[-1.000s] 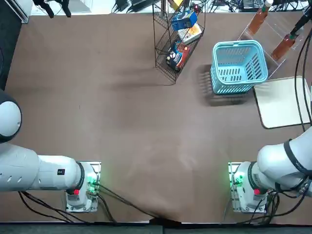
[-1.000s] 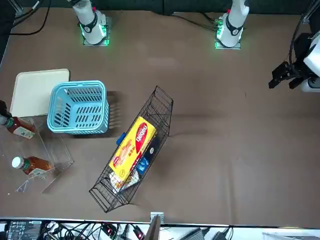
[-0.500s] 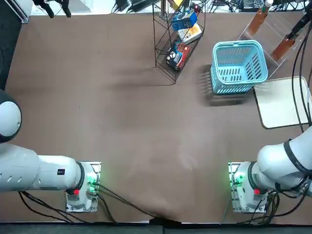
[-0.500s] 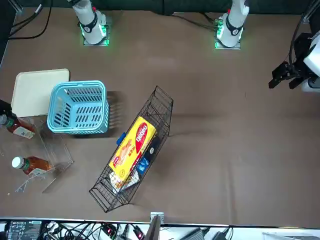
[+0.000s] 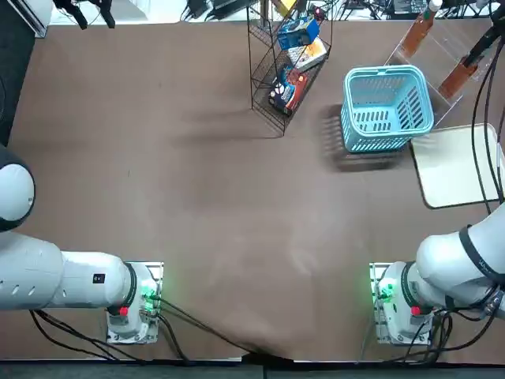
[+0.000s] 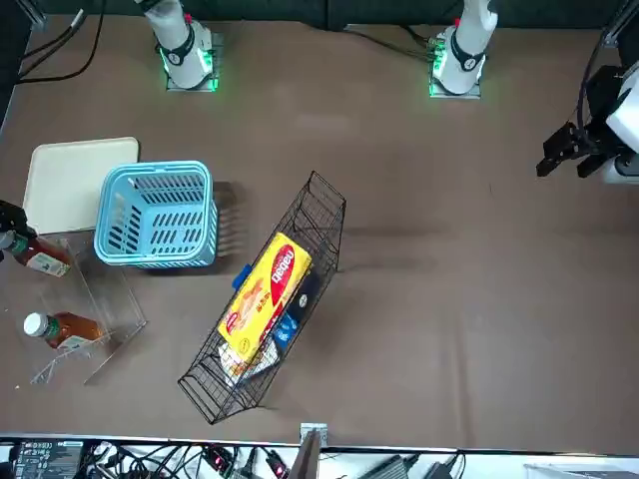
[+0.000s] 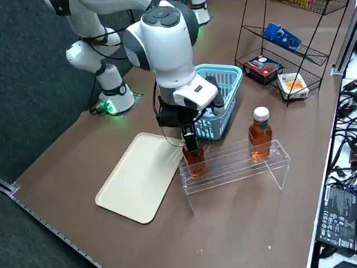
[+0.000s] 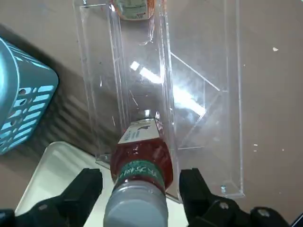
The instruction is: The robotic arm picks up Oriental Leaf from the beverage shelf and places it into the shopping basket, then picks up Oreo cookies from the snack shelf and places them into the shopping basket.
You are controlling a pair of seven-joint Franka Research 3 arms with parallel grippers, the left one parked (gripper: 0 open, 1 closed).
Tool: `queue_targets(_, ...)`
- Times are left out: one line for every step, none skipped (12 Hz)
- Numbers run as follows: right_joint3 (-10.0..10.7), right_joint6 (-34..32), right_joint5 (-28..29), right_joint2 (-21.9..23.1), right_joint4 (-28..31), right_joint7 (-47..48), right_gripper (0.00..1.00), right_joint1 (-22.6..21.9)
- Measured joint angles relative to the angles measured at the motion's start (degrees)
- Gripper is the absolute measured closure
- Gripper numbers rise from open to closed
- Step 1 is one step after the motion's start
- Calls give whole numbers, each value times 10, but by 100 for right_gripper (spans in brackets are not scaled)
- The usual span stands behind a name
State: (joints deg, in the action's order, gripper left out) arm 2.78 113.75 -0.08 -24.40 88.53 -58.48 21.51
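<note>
Brown tabletop spreads out in the top view; near its far right corner I see the clear plastic rack, just beside the light blue basket. The blue Oreo pack sits in the black wire rack, close to the table's far edge.

In the front view, a second bottle stands in the same plastic rack; bumping the rack could tip or shift it.

From my right side, my right gripper reaches down to the tea bottle at the rack's end nearest the cream board.

At my wrist, my fingers stand wide apart astride the cap, gripping nothing. Closing off-centre could tip the bottle; pinching only the smooth cap could let it slip.
</note>
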Motion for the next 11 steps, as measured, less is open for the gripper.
queue_targets(0, 0, 0, 0, 0, 0, 0, 0)
queue_targets(0, 0, 0, 0, 0, 0, 0, 0)
queue_targets(0, 0, 0, 0, 0, 0, 0, 0)
queue_targets(0, 0, 0, 0, 0, 0, 0, 0)
queue_targets(0, 0, 0, 0, 0, -1, 0, 0)
queue_targets(0, 0, 0, 0, 0, -1, 2, 0)
queue_targets(0, 0, 0, 0, 0, -1, 7, 0)
queue_targets(0, 0, 0, 0, 0, -1, 12, 0)
queue_targets(0, 0, 0, 0, 0, -1, 26, 0)
queue_targets(0, -1, 1, 0, 0, -3, 45, 0)
queue_targets(0, -1, 1, 0, 0, -4, 45, 0)
